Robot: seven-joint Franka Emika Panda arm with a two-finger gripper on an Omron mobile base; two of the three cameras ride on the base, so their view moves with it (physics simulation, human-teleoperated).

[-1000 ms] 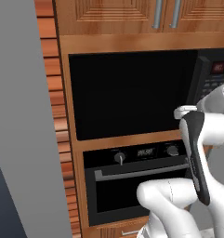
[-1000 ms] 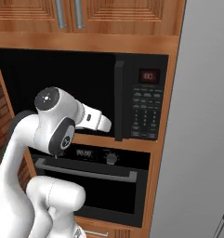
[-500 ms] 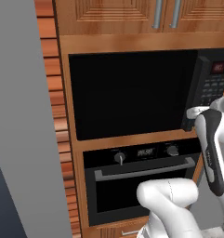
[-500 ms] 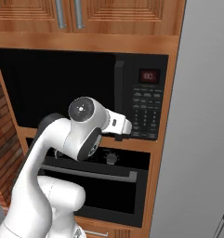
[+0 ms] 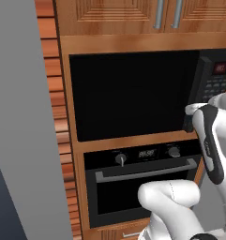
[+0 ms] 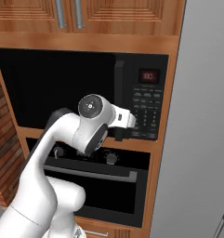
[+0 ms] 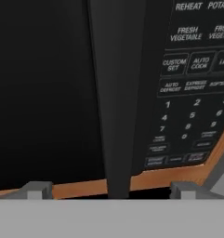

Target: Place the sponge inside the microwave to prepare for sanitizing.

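Light is even and soft across all three pictures, with no clear source and no hard shadows. The wooden cabinets [image 5: 133, 18] look warm and evenly lit, while the microwave [image 5: 133, 93] door stays near-black with no glare or reflection on its glass. The white arm [image 6: 62, 153] shows gentle shading that darkens toward six o'clock. Edges are slightly soft and jagged. In the close view the keypad [image 7: 192, 83] lettering is blurry, and small labels toward five o'clock cannot be read.
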